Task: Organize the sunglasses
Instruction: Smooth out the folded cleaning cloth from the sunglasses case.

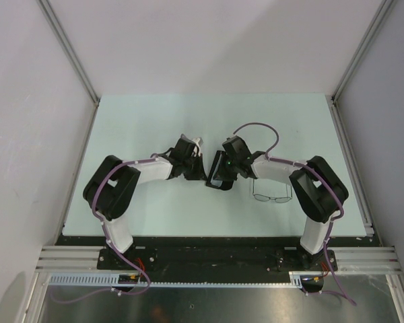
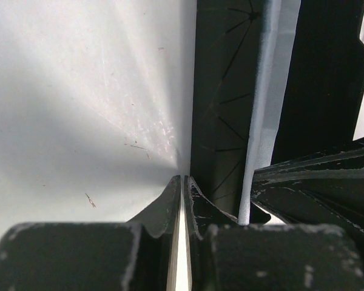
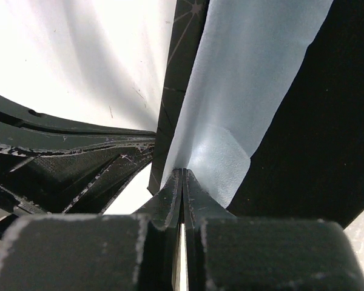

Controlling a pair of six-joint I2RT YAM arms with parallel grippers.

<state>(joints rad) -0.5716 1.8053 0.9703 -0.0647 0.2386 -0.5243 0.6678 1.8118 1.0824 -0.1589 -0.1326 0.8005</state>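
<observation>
The sunglasses (image 1: 271,197) lie open on the table under my right forearm, apart from both grippers. The black case (image 1: 222,184) stands open at the table's middle between my two grippers. My left gripper (image 1: 200,160) (image 2: 184,179) is shut, with the patterned edge of the case wall (image 2: 221,97) running right into its tips. My right gripper (image 1: 219,169) (image 3: 182,172) is shut on the light blue cloth (image 3: 242,79), which lies against the case's black inside (image 3: 327,121). The cloth shows as a pale strip in the left wrist view (image 2: 268,91).
The pale green table (image 1: 148,121) is walled by white panels at the back and sides, with metal rails along its edges. Each wrist view shows the other gripper's fingers (image 2: 315,176) (image 3: 67,151) close by, almost touching over the case.
</observation>
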